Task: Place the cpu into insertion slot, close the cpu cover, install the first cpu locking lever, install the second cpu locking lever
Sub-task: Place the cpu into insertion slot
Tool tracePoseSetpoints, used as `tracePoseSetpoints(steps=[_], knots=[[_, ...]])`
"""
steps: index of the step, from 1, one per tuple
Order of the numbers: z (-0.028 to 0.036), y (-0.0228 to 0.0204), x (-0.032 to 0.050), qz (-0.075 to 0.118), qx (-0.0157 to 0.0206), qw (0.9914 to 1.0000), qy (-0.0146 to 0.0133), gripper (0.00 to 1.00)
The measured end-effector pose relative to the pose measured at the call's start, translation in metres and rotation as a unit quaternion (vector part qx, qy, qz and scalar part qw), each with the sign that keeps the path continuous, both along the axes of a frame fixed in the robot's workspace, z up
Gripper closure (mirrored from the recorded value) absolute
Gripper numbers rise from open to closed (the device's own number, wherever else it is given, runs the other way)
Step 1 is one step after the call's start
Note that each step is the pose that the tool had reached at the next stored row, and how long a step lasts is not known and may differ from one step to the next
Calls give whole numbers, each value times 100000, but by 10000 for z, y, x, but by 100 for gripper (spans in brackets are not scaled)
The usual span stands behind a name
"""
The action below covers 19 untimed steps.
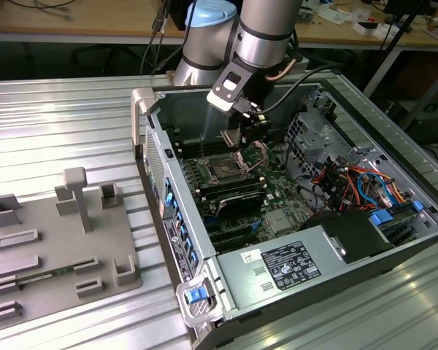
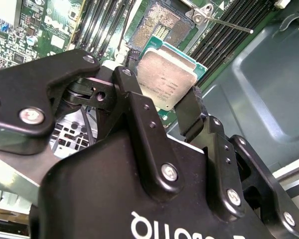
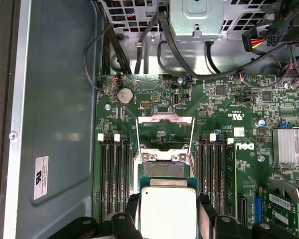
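I have the cpu [image 2: 168, 82] pinched by two opposite edges in my gripper [image 2: 162, 99], whose fingers are closed down to the chip's width. The chip's metal top faces the wrist cameras, and it hangs above the slot [image 3: 162, 169], apart from it and not yet seated. The cover [image 3: 164, 118] stands swung open at one edge of the slot, leaving the contact field bare; a thin lever [image 2: 228, 23] sticks out free just beside the slot, and memory sockets [image 3: 114, 174] flank the slot on the board [image 3: 224, 104], inside the open case [image 1: 177, 240].
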<state>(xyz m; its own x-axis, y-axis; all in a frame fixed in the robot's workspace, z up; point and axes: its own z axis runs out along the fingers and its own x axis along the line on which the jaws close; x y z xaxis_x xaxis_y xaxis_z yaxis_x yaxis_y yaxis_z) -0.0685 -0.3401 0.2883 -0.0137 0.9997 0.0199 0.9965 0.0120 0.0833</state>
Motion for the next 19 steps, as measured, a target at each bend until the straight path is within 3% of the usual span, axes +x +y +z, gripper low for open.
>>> tracePoseSetpoints(steps=[19], knots=[[-41,0,0,-1,0,100000,129,45]])
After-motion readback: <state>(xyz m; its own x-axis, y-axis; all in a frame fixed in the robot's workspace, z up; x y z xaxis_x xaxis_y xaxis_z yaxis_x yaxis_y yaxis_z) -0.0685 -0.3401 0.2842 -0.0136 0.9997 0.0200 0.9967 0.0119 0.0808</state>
